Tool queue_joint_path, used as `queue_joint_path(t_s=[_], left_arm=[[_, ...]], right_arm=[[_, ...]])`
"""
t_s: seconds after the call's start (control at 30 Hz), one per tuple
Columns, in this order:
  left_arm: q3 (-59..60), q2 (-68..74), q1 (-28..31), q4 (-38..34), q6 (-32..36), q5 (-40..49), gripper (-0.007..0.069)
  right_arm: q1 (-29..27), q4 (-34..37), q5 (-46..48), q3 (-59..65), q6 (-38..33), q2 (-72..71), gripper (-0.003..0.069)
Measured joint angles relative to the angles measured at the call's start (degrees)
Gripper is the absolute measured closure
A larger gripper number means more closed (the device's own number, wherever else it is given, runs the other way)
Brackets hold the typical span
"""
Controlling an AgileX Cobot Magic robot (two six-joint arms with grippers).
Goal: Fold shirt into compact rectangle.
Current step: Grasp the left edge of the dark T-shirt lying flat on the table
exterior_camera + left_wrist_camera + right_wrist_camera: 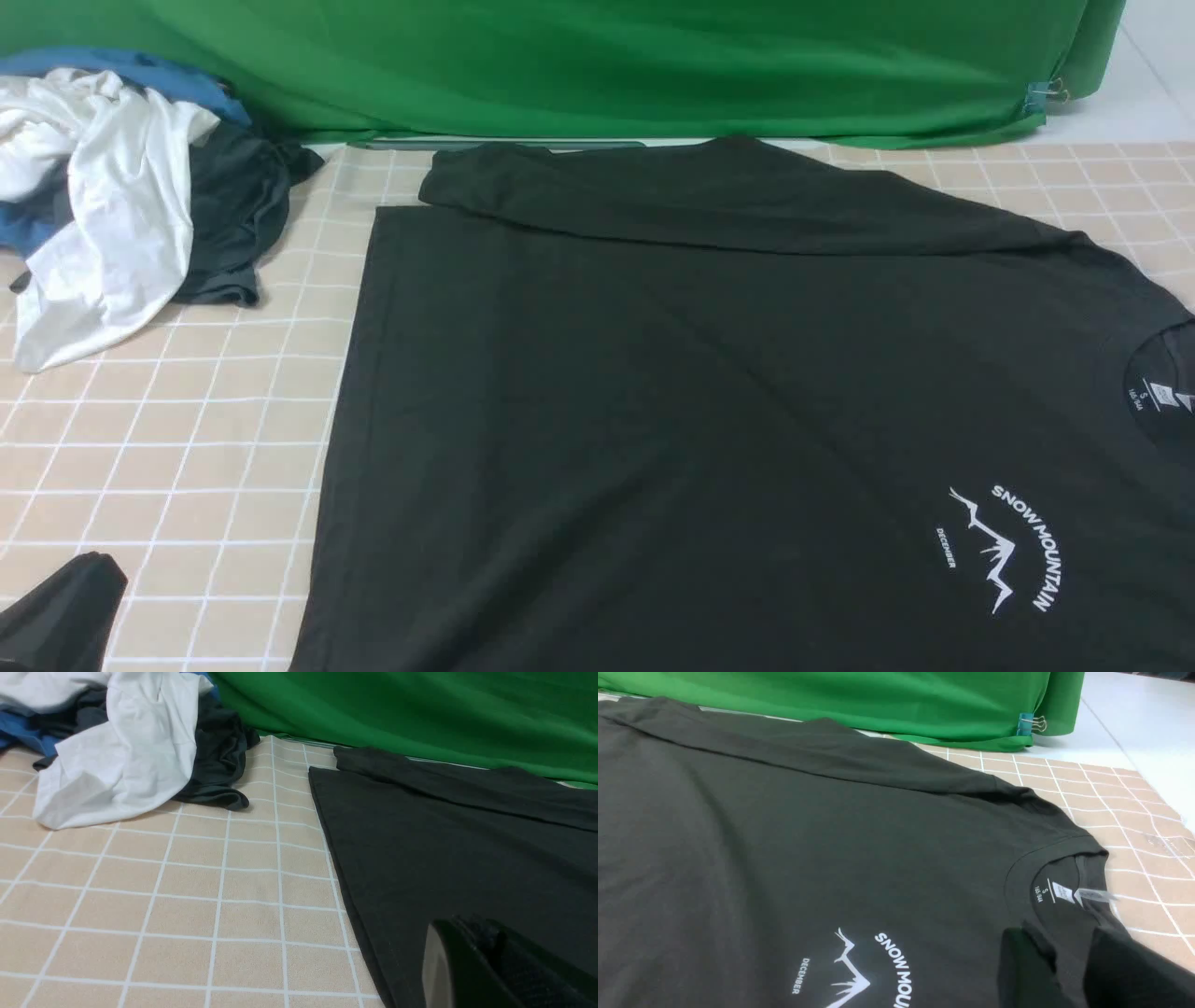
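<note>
On the near side, two claws sit by a black shirt (653,420) spread over the checked surface (187,467).
Nearest, the left claw (462,933) is pinched closed by the shirt's left edge. The right claw (1059,940) has its fingers partly apart at the collar, hiding some of it, with the neck label (1064,891) just beyond. The shirt lies flat across the middle and right, print (1004,551) up, its far sleeve folded in. Farther left, well apart from it, a white garment (103,205), dark grey garment (233,215) and blue garment (140,70) are heaped before a green cloth (607,65).
</note>
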Motion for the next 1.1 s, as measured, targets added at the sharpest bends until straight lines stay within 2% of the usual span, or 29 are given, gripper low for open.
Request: queue_joint_path(t_s=[0.97,1.0,1.07,1.1], left_arm=[[0.0,0.0,0.0,1.6,0.0,-0.5,0.0611],[0.0,0.0,0.0,0.4,-0.1,-2.0,0.0611],[0.0,0.0,0.0,-7.1,-1.5,-6.6,0.0611],[0.0,0.0,0.0,-7.1,-1.8,-7.1,0.0611]], right_arm=[[0.0,0.0,0.0,0.0,0.0,0.0,0.0421],[0.0,0.0,0.0,0.0,0.0,0.0,0.0421],[0.0,0.0,0.0,0.0,0.0,0.0,0.0421],[0.0,0.0,0.0,0.0,0.0,0.0,0.0421]])
